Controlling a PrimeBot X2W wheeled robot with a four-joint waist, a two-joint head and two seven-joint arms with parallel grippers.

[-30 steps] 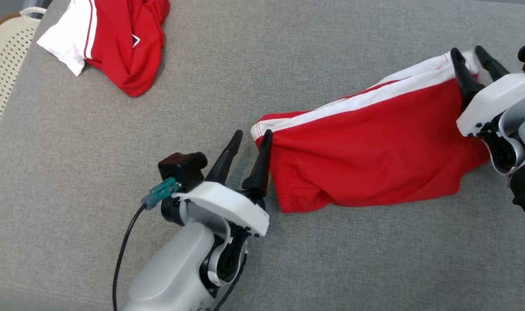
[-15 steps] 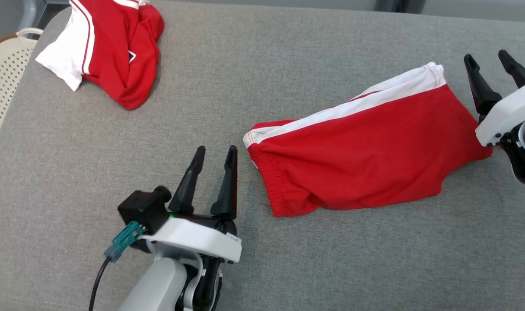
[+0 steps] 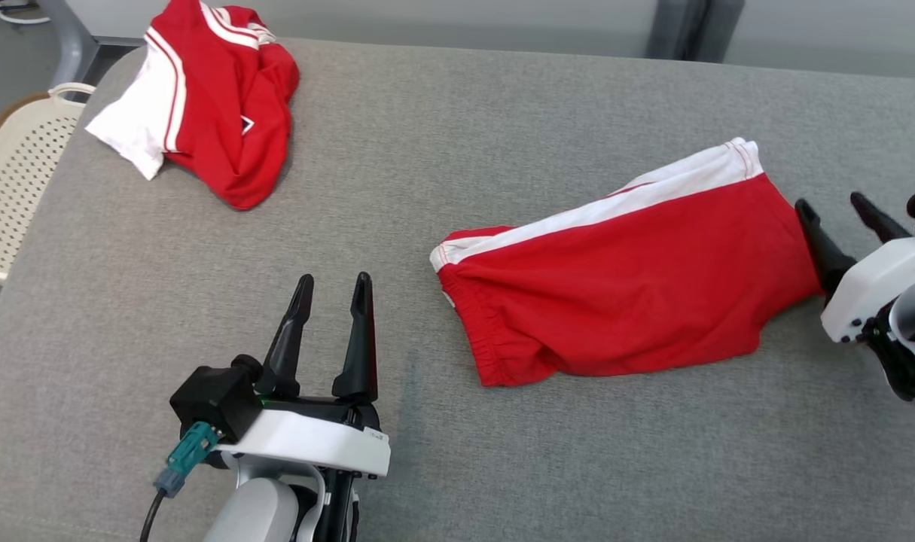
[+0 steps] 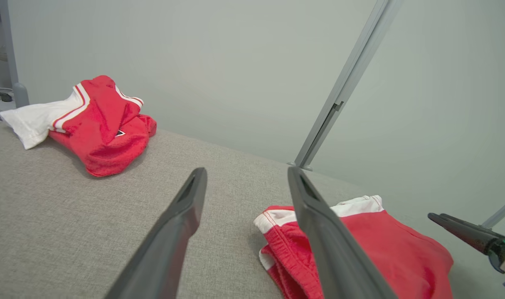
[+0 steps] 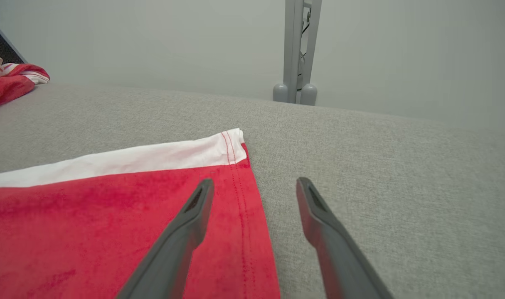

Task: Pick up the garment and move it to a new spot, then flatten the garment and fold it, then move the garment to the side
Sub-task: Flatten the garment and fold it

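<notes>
The garment (image 3: 623, 282), red shorts with a white side stripe, lies folded on the grey padded surface (image 3: 457, 150), right of centre. My left gripper (image 3: 333, 280) is open and empty, a short way left of the waistband end (image 4: 277, 232). My right gripper (image 3: 831, 203) is open and empty beside the hem at the right end (image 5: 240, 182); its left finger hangs above the red cloth in the right wrist view, the right one over bare grey fabric.
A second red and white garment (image 3: 201, 98) lies crumpled at the far left corner (image 4: 90, 120). A cream perforated basket (image 3: 13, 173) stands past the left edge. A grey metal post (image 5: 296, 50) rises behind the surface.
My right gripper has let go of the hem and drawn back toward me. My left gripper has pulled away left from the waistband. The shorts now lie flat. The camera has tilted.
</notes>
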